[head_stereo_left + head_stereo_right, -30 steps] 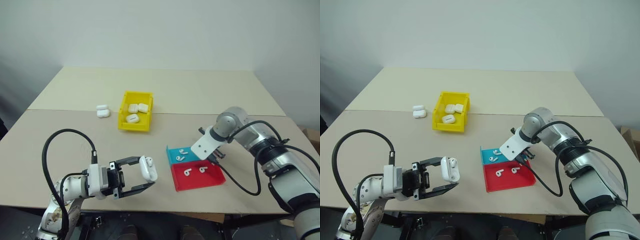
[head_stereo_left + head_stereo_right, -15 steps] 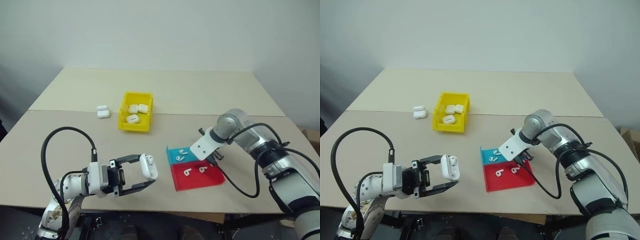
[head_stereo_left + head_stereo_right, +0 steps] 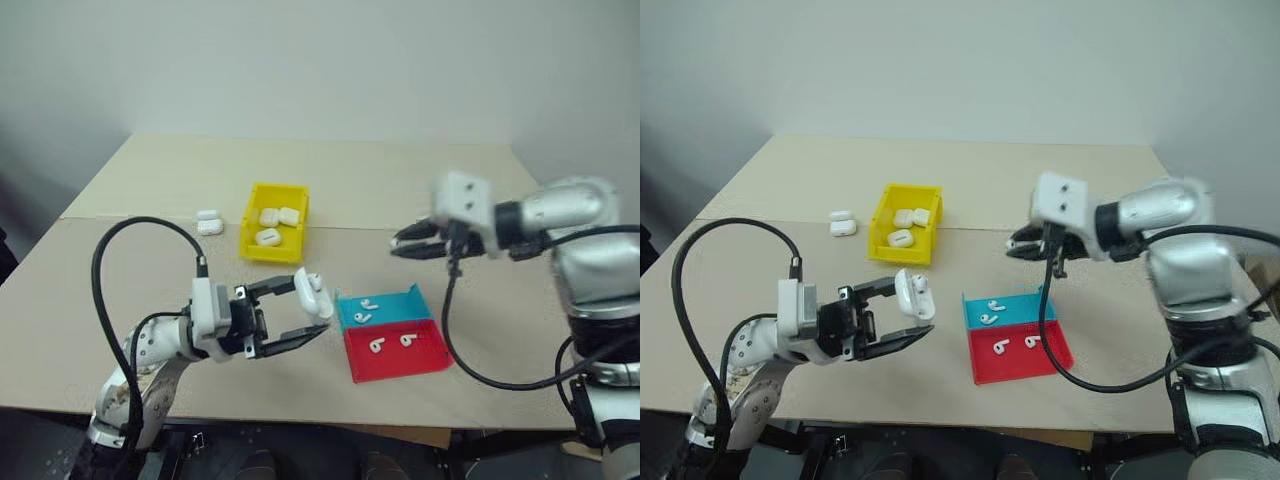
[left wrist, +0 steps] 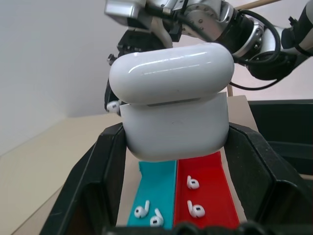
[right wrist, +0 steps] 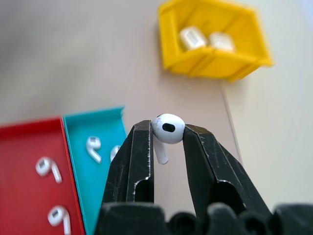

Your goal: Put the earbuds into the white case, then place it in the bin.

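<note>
One earbud (image 5: 167, 129) sits pinched in the right gripper (image 3: 412, 241). From there the open case (image 3: 312, 294), clamped upright in the left gripper (image 3: 310, 315), lies toward eight o'clock, well apart.

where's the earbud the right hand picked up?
The earbud is pinched between the right hand's fingertips, held in the air above the table, beyond the blue tray and right of the yellow bin.
</note>
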`<state>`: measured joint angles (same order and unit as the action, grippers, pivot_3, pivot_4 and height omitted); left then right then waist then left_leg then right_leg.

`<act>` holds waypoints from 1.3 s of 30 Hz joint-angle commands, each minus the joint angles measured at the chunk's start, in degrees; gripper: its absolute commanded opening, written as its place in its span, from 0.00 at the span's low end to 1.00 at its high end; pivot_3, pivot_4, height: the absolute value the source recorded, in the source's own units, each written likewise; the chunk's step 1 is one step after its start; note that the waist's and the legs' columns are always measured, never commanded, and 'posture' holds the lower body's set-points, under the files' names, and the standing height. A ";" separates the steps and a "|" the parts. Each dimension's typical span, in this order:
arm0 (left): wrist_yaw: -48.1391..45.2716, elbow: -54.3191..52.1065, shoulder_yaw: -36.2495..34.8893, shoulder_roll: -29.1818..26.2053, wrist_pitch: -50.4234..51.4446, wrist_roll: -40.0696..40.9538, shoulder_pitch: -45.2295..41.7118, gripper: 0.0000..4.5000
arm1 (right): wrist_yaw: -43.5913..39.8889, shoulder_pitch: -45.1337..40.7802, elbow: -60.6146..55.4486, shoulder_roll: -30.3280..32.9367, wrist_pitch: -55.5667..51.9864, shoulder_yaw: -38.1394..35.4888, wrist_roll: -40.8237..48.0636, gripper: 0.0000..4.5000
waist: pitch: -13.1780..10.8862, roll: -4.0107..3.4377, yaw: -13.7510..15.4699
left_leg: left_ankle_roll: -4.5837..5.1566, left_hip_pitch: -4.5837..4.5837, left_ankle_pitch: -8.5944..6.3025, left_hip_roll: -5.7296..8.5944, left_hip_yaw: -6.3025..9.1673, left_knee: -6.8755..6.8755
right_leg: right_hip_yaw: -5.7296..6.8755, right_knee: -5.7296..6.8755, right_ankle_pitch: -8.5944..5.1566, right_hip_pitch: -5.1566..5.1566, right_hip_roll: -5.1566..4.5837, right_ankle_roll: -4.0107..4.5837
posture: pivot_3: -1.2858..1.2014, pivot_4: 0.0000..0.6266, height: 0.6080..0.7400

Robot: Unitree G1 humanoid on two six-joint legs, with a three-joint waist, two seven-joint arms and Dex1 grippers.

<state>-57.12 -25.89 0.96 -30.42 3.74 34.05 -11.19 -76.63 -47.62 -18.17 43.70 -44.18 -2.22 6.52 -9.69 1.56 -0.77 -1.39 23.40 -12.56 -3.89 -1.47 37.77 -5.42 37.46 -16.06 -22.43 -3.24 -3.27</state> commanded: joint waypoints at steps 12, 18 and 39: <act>1.72 0.03 2.70 7.18 3.49 3.98 -12.58 0.61 | 20.87 -9.79 -22.60 -21.00 -46.62 -39.29 38.97 0.22 | 0.00 0.00 -0.04 | 0.00 0.07 0.00 0.01 0.06 -0.01 | 0.02 -0.06 0.01 0.02 0.03 -0.01 | 0.52 0.24 1.00; 0.77 2.05 4.28 9.94 2.88 3.08 -14.90 0.61 | 26.28 -5.70 -25.25 -25.25 -47.98 -41.18 50.38 0.22 | 0.00 -0.01 -0.09 | 0.00 0.14 0.00 0.02 0.09 -0.01 | 0.03 -0.12 0.01 0.00 0.03 -0.03 | 0.52 0.24 1.00; -1.24 3.95 4.41 11.76 0.68 1.78 -15.37 0.61 | 44.76 11.55 -22.32 -11.97 -25.11 -26.33 74.32 0.22 | 0.00 0.00 -0.26 | 0.02 0.36 0.00 0.03 0.21 -0.02 | 0.11 -0.35 0.03 -0.02 0.03 -0.10 | 0.52 0.24 1.00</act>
<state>-58.36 -21.24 5.66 -19.10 5.76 35.73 -25.95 -32.20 -36.41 -39.89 30.25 -72.71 -29.10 79.20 -9.69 1.56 -1.04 -1.38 23.77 -12.56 -3.86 -1.26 37.75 -5.31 37.11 -16.02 -22.45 -3.21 -3.37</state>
